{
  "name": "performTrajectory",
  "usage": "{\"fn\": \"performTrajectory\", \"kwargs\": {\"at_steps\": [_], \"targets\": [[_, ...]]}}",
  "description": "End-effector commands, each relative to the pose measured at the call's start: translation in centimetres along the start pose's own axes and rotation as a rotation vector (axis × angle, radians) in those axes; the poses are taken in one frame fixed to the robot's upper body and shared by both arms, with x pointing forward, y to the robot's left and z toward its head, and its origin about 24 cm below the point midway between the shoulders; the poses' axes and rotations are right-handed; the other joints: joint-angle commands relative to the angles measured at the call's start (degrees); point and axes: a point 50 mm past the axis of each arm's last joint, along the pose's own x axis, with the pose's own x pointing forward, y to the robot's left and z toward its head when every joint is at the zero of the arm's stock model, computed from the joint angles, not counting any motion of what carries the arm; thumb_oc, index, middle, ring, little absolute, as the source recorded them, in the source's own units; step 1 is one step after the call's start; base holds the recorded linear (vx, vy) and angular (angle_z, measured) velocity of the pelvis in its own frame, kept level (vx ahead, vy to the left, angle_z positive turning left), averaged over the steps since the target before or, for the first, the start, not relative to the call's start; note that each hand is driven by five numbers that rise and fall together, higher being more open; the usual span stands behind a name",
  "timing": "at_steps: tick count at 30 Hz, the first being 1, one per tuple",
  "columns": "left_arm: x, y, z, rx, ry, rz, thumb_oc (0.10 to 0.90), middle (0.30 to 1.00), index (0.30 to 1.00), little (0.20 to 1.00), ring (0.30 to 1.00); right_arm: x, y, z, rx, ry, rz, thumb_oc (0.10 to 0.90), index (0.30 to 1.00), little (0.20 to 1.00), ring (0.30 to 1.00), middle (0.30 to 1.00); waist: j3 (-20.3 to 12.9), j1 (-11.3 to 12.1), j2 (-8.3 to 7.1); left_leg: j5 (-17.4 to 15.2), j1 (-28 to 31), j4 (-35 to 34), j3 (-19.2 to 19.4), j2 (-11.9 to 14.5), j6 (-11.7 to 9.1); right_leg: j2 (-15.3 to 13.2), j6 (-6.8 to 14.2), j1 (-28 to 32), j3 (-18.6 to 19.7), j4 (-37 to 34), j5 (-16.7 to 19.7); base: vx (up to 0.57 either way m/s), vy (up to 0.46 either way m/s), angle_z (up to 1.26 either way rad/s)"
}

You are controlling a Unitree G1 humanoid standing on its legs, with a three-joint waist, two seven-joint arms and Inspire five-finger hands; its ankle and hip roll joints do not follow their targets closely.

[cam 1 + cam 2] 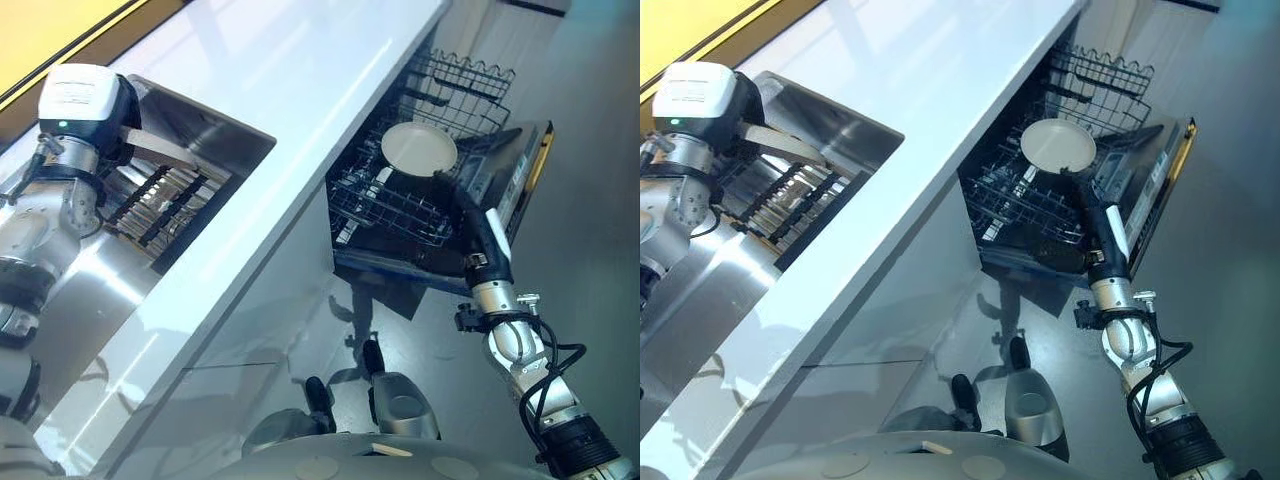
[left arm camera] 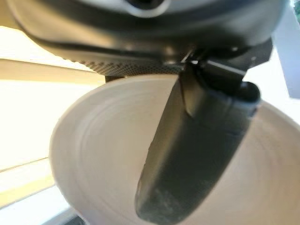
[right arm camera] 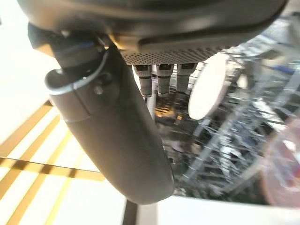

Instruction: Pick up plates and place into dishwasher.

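Left hand (image 2: pixel 197 154) clamped on pale plate (image 2: pixel 103 164) above sink rack (image 1: pixel 165 200); right hand (image 1: pixel 478 215), grip unreadable, beside white plate (image 1: pixel 419 148) in dishwasher rack (image 1: pixel 400 205).

The dishwasher's lower rack (image 1: pixel 395 205) is nearly empty: a white plate (image 1: pixel 419 148) stands near its middle, wire tines fill the rest. The rack's far side continues beyond, and the counter (image 1: pixel 300 110) edge closes off the 9 o'clock side
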Motion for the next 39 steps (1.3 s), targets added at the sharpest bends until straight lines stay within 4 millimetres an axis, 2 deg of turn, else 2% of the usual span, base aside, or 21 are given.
{"fn": "performTrajectory", "kwargs": {"at_steps": [1, 9, 13, 18, 23, 27, 39], "targets": [[0.3, 6.6, -2.8, 0.024, 0.058, 0.281, 0.1, 0.3, 0.3, 0.2, 0.3, 1.1, -0.2, 4.9, 0.028, -0.283, 0.001, 0.8, 0.9, 0.9, 0.9, 0.9, -10.5, 0.9, 1.05, -5.5, -2.0, 3.1, -0.9, -0.9, -0.3, -0.1, 4.9, 0.2, -0.2, 3.0, -4.8, -0.03, -0.086, 0.11], [-0.9, 7.3, 0.1, -0.109, -0.064, 0.354, 0.1, 0.3, 0.3, 0.2, 0.3, 2.8, -0.1, 8.3, -0.001, -0.465, 0.015, 0.8, 0.9, 0.9, 0.9, 0.9, -11.9, 4.0, 0.36, -4.8, -1.4, 2.4, -2.3, -0.1, -1.0, 0.6, 3.6, 3.3, -2.1, 1.6, -5.9, -0.04, -0.075, 0.14], [-1.3, 7.7, 2.3, -0.225, -0.153, 0.384, 0.1, 0.3, 0.3, 0.2, 0.3, 3.6, 1.1, 10.2, -0.11, -0.576, 0.092, 0.8, 0.9, 0.9, 0.9, 0.9, -12.6, 5.8, -0.1, -4.5, -1.5, 2.3, -3.1, 0.2, -1.6, 0.7, 3.3, 4.4, -3.3, 0.9, -6.2, -0.03, -0.061, 0.1], [-1.5, 8.1, 5.0, -0.363, -0.261, 0.389, 0.1, 0.3, 0.3, 0.2, 0.3, 4.9, 2.5, 12.1, -0.181, -0.627, 0.199, 0.8, 0.9, 0.9, 0.9, 0.9, -13.0, 7.3, -0.74, -4.0, -1.7, 2.4, -4.2, 0.4, -2.0, 0.8, 2.9, 5.1, -4.3, 0.9, -6.6, -0.03, -0.057, 0.14], [-1.8, 8.0, 8.0, -0.532, -0.373, 0.359, 0.1, 0.3, 0.3, 0.2, 0.3, 5.7, 4.6, 13.2, -0.176, -0.652, 0.264, 0.8, 0.9, 0.9, 0.9, 0.9, -13.4, 8.6, -1.2, -3.5, -1.9, 2.4, -5.1, 0.6, -2.4, 0.6, 2.5, 6.1, -5.7, 0.6, -6.9, -0.02, -0.041, 0.14], [-2.4, 7.7, 10.1, -0.593, -0.455, 0.315, 0.1, 0.3, 0.3, 0.2, 0.3, 5.9, 5.8, 13.9, -0.169, -0.677, 0.279, 0.8, 0.9, 0.9, 0.9, 0.9, -13.5, 9.4, -1.31, -3.2, -1.9, 2.0, -5.8, 0.5, -2.5, 0.6, 2.3, 6.5, -6.3, 0.2, -6.8, -0.03, -0.022, 0.2], [-3.0, 7.7, 13.0, -0.681, -0.586, 0.259, 0.1, 0.3, 0.3, 0.2, 0.3, 6.4, 7.2, 14.7, -0.142, -0.67, 0.3, 0.8, 0.9, 0.9, 0.9, 0.9, -13.9, 10.2, -1.51, -2.4, -2.1, 1.3, -6.5, 0.5, -2.7, 0.4, 2.4, 6.9, -6.8, -0.5, -6.5, -0.01, 0.001, 0.09]]}}
